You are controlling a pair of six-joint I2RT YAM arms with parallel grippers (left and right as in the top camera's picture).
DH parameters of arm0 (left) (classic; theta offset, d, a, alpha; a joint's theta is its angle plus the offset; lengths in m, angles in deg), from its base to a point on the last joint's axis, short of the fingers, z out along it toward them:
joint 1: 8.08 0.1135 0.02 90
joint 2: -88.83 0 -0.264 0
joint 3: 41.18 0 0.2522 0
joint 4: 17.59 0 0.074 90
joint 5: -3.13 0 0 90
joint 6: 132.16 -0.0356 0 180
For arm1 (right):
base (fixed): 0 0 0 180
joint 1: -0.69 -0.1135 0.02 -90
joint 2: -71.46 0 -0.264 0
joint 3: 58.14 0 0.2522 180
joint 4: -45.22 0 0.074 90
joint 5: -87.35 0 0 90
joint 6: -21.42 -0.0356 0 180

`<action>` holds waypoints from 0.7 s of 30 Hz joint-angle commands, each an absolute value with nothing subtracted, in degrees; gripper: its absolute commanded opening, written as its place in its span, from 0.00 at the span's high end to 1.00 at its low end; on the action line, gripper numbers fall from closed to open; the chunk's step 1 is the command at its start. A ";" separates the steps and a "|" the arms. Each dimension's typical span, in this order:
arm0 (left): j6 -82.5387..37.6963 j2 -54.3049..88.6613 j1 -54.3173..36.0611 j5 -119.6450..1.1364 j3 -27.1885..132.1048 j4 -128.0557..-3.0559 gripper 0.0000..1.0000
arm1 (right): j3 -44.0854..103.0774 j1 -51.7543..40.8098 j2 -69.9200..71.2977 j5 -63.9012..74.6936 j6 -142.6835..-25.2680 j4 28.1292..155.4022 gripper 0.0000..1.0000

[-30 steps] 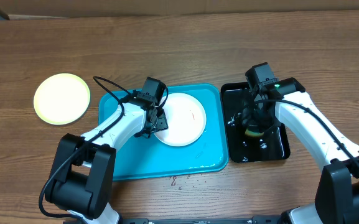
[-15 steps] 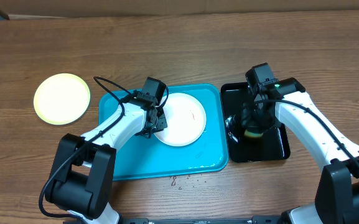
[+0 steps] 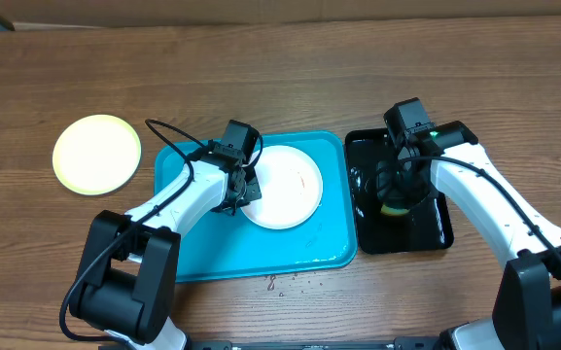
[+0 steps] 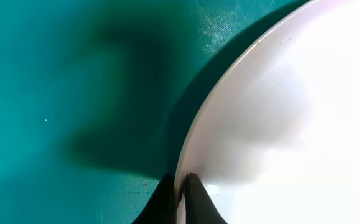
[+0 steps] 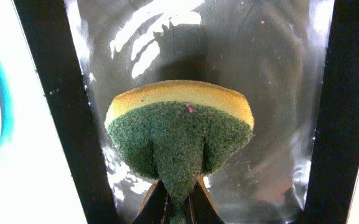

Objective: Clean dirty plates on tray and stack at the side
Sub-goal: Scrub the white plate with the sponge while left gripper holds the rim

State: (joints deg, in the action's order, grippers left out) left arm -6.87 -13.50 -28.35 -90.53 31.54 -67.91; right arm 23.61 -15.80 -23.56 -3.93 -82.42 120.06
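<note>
A white plate (image 3: 285, 185) with a small reddish smear lies on the turquoise tray (image 3: 212, 255). My left gripper (image 3: 248, 191) is shut on the plate's left rim; in the left wrist view its dark fingertips (image 4: 195, 190) pinch the edge of the white plate (image 4: 291, 112) over the tray (image 4: 73, 74). A pale yellow plate (image 3: 96, 154) rests on the table at the far left. My right gripper (image 3: 397, 194) hangs over the black tray (image 3: 434, 233), shut on a yellow-and-green sponge (image 5: 179, 127).
The black tray (image 5: 48, 93) holds shiny liquid in the right wrist view. Small reddish crumbs (image 3: 282, 282) lie on the wooden table just in front of the turquoise tray. A cardboard edge runs along the table's far side.
My left gripper has closed onto the white plate's rim. My right gripper has shifted the sponge slightly within the black tray.
</note>
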 commanded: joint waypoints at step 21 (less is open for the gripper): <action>-7.02 -16.06 -28.37 -91.25 29.62 -68.52 0.96 | 25.03 -15.91 -22.14 28.86 -72.85 112.37 0.96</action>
State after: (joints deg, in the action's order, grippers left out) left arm -6.87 -13.50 -28.35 -90.55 31.54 -67.91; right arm 23.61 -15.80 -23.56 12.20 -76.39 115.03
